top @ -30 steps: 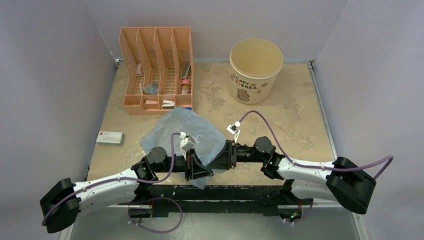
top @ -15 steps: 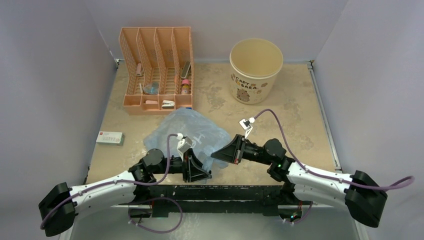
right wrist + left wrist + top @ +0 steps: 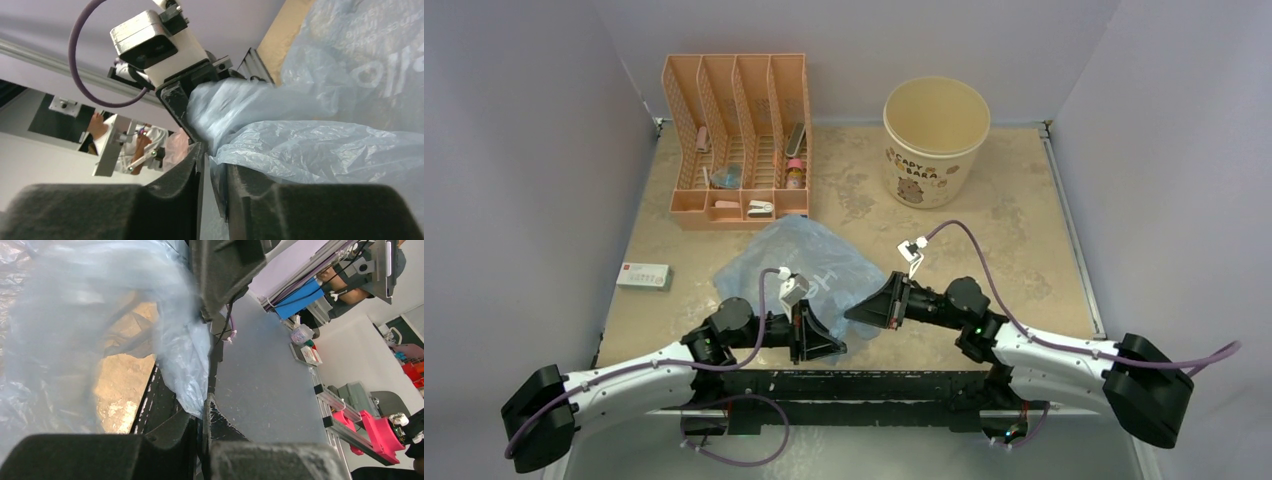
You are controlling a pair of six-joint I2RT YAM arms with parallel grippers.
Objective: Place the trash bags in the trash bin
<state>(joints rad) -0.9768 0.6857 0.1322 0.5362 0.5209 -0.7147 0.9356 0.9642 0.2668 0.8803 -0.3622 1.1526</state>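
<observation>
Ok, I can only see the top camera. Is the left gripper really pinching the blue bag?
Observer: Yes. Its own wrist camera shows the left gripper shut on a fold of the trash bag.
Kid: And the other one?
Observer: On its wrist camera, the right gripper has no film squeezed between its jaws, which are slightly parted.
</observation>
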